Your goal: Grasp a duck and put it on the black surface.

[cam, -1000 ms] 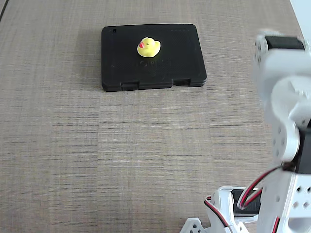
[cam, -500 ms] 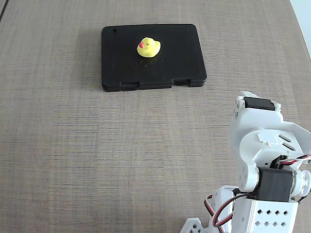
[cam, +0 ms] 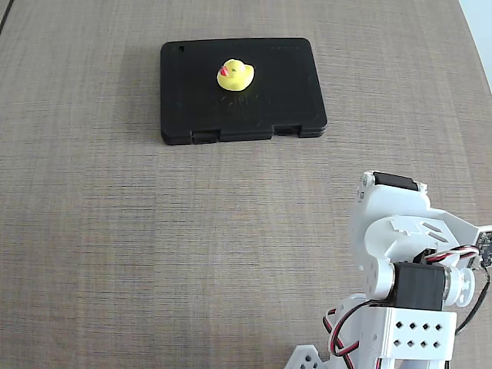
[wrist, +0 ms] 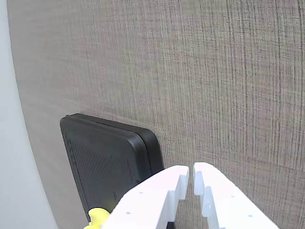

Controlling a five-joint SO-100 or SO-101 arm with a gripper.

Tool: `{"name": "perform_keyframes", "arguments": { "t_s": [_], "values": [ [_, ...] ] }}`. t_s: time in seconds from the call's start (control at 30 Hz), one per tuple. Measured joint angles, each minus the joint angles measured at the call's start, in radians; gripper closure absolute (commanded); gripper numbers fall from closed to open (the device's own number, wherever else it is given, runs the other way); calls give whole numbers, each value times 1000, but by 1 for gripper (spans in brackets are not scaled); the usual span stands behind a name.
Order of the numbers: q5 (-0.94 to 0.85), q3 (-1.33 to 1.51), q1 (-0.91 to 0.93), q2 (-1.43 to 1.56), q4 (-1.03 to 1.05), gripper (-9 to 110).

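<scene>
The duck (cam: 235, 74) sits on the black case (cam: 292, 92); the arm has folded back, its empty tool (wrist: 191, 175) pressed together. Task looks finished.

No readable text anywhere.
I see only a faint embossed mark on the black surface (cam: 269, 92), just below the duck (cam: 235, 75) in the fixed view; too faint and small to make out any letters. My wrist view shows the black surface's ribbed lid with no label I can read. Nothing printed on my arm's white parts or on the table (cam: 115, 231).
</scene>
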Motion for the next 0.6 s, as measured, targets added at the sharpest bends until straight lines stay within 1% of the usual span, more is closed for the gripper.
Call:
{"name": "perform_keyframes", "arguments": {
  "t_s": [0.6],
  "values": [
    [-14, 6, -3, 0, 3, 102]
  ]
}}
